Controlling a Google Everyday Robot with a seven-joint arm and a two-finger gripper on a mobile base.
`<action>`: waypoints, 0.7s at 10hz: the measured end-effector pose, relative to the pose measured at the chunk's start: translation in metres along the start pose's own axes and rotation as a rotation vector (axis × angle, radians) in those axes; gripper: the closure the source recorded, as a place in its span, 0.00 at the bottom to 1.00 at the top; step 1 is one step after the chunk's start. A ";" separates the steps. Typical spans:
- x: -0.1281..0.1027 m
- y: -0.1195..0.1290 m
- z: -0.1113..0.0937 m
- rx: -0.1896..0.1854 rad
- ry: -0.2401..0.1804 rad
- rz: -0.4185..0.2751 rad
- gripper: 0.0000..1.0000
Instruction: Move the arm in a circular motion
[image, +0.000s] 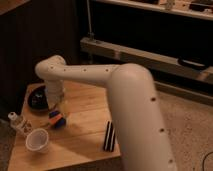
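The cream-white arm (125, 95) fills the right and middle of the camera view. Its thick rounded segments with small dark screw holes reach from the lower right up and left to an elbow (50, 70) over the table's far left. From there it bends down to the gripper (57, 106), which hangs well above the wooden table (85, 135), right over a small blue and orange object (56, 120).
On the table stand a black bowl (36, 97) at the back left, a white cup (37, 141) at the front left, a small white bottle (17, 122) at the left edge and a black striped bar (109, 136) near the front. A metal rail (150, 57) runs behind.
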 end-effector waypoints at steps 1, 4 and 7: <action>0.018 -0.016 -0.009 0.013 0.014 0.006 0.35; 0.079 -0.036 -0.037 0.051 0.056 0.073 0.35; 0.119 -0.004 -0.056 0.089 0.081 0.188 0.35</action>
